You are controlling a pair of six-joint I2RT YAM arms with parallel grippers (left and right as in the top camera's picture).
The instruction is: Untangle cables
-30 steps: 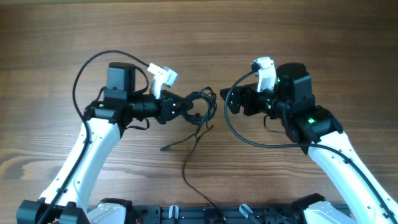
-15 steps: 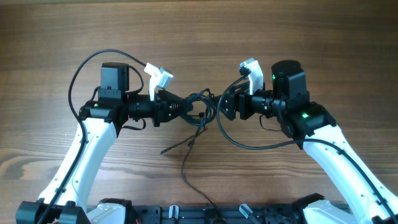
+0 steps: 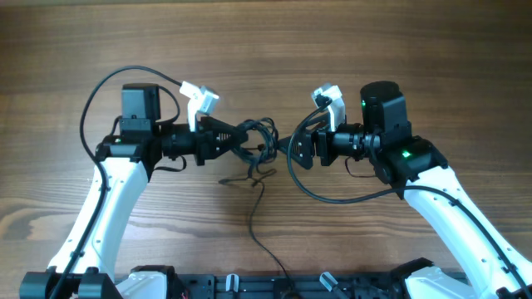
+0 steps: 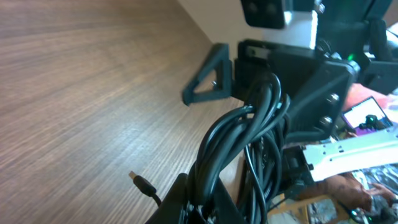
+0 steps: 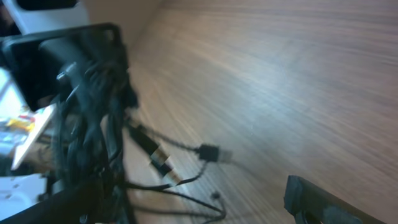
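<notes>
The cables (image 3: 261, 143) are a knot of thin black cords lifted off the table between the two arms. My left gripper (image 3: 239, 138) is shut on the knot's left side. In the left wrist view the bundle (image 4: 249, 134) rises from between the fingers (image 4: 180, 199), and a loose plug (image 4: 143, 185) hangs just left of them. My right gripper (image 3: 293, 151) stands open just right of the knot. In the right wrist view the tangle (image 5: 93, 124) is at the left, one finger (image 5: 317, 199) at the lower right, and several plug ends (image 5: 214, 152) lie between.
One cord (image 3: 254, 218) trails from the knot down to the table's near edge, with a loose end (image 3: 226, 179) lying left of it. Thicker black arm cables (image 3: 328, 193) loop beside each wrist. The wooden table (image 3: 266, 50) stretches behind.
My left gripper has pulled the knot a little left and back. My right gripper has moved left toward the knot and opened wider. The trailing cord has shifted with the knot.
</notes>
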